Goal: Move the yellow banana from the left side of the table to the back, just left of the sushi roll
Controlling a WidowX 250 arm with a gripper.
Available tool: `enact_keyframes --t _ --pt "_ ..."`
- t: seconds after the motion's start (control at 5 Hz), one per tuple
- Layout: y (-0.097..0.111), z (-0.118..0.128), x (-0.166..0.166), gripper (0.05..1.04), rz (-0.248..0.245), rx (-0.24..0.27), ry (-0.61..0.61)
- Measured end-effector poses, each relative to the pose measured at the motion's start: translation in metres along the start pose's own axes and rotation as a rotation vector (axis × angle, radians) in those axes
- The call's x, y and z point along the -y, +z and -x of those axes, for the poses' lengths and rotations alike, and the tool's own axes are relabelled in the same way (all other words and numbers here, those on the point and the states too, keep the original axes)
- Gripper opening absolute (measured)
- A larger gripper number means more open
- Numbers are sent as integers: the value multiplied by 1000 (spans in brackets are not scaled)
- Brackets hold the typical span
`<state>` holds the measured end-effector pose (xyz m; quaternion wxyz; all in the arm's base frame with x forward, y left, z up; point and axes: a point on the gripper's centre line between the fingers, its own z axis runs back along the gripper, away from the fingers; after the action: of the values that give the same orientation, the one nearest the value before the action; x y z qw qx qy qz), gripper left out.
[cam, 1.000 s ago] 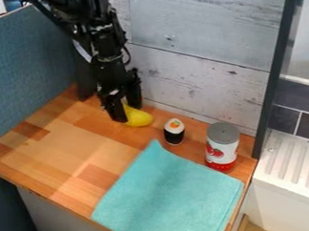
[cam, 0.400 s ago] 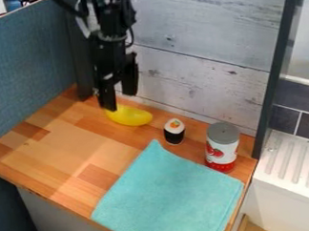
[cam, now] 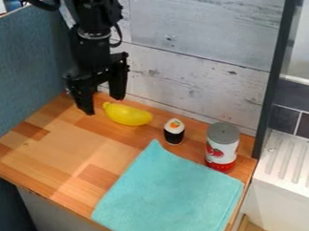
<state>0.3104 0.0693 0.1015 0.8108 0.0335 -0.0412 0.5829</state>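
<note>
Black metal-and-plastic two-finger gripper point(cam: 103, 104) is seen in the camera view with its fingers spread and nothing held between them, poised over the back of the wood-block counter point(cam: 62, 149), near the stem end of a smooth, plump yellow toy piece point(cam: 128, 114). That piece is laid on bare wood, flanked by a small black-and-white sushi-shaped toy point(cam: 174, 132), with a grey-topped white-and-red can point(cam: 222, 148) stood farther along and a flat turquoise cloth point(cam: 169, 193) spread in front. Nothing is left to be released, though whether further handling is needed cannot be judged.
</note>
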Motion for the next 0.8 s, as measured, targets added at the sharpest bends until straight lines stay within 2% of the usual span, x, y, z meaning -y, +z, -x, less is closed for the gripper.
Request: enact_keyframes --t 0.2,0.4,0.6,0.8 --pt "4 28 -23 1003 -110 -76 -272" --pt "13 56 -26 1003 -211 -71 -533" --pt "28 82 -25 1003 -192 -45 -786" --pt "32 99 -39 1003 -126 -14 -1031"
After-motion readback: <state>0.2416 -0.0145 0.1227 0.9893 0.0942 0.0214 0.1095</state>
